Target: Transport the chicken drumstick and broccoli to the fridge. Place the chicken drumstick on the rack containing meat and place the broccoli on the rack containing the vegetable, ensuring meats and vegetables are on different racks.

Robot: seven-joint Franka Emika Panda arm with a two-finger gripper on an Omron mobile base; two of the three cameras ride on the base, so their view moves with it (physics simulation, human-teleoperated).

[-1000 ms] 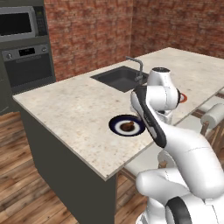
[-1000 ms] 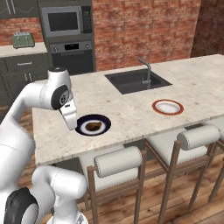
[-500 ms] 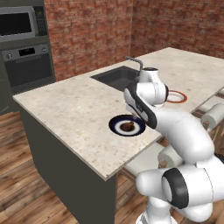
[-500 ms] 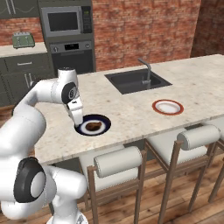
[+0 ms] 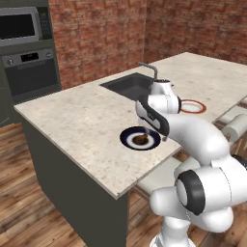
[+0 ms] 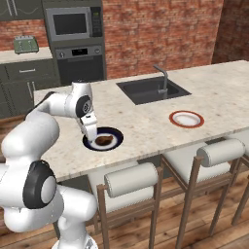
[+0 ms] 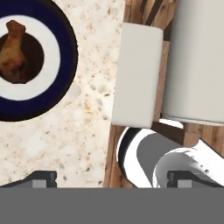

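The chicken drumstick [image 5: 141,139] [image 6: 103,140] [image 7: 13,49], a small reddish-brown lump, lies in the middle of a dark-blue plate [image 5: 126,140] [image 6: 117,137] [image 7: 66,43] with a white ring, near the island's front edge. My gripper [image 5: 164,138] [image 6: 92,140] [image 7: 111,179] points down just beside the plate, over the counter's edge on the stool side. Its fingertips [image 7: 40,178] stand wide apart with nothing between them, so it is open. The broccoli and the fridge are out of view.
A sink [image 5: 126,85] [image 6: 151,89] with a faucet [image 6: 163,78] sits in the island. A red-rimmed plate [image 5: 193,106] [image 6: 186,118] lies farther along. White-cushioned stools [image 6: 131,178] [image 7: 138,74] stand along the front edge. A black oven [image 6: 80,61] and toaster [image 6: 25,44] line the back wall.
The hand has reached forward and down to the counter's edge right beside the plate. The drumstick and plate have not moved.
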